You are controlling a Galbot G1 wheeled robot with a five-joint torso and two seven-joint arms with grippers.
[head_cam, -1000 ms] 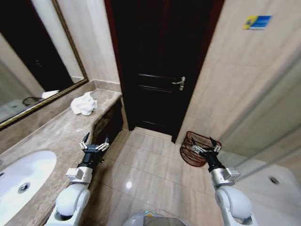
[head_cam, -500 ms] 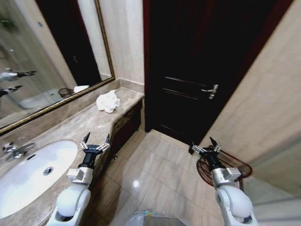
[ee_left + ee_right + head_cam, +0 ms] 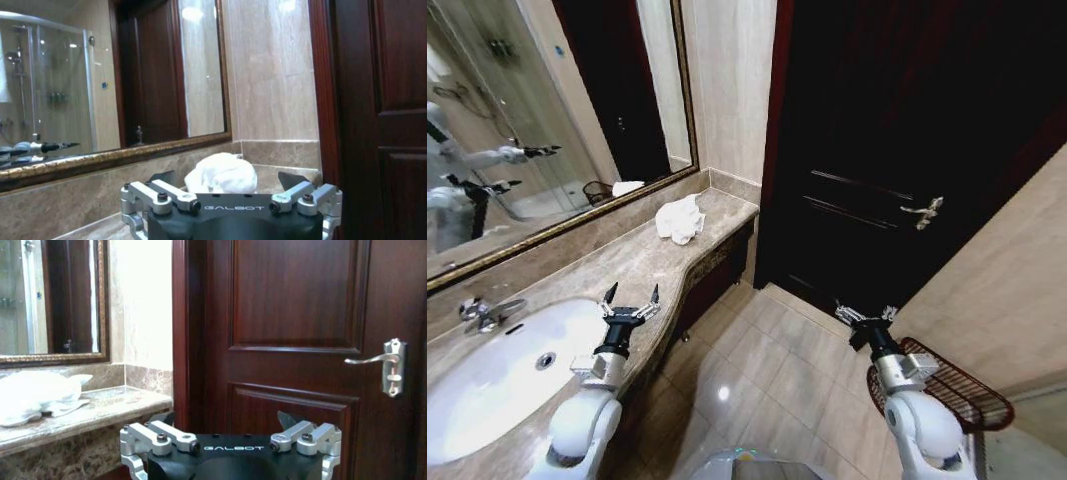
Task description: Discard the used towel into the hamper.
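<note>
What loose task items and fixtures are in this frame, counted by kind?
Towel: 1
Hamper: 1
Sink: 1
Faucet: 1
Mirror: 1
Door: 1
Total: 6

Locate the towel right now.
Head view: the towel lies crumpled at the counter's far end, left of the door, beyond the left gripper.

White arms (image 3: 582, 425) — blk/silver grippers.

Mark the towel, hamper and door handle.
towel (image 3: 679, 218), head view, middle of the crumpled heap
hamper (image 3: 962, 385), head view, wire side
door handle (image 3: 390, 365), right wrist view, backplate
</note>
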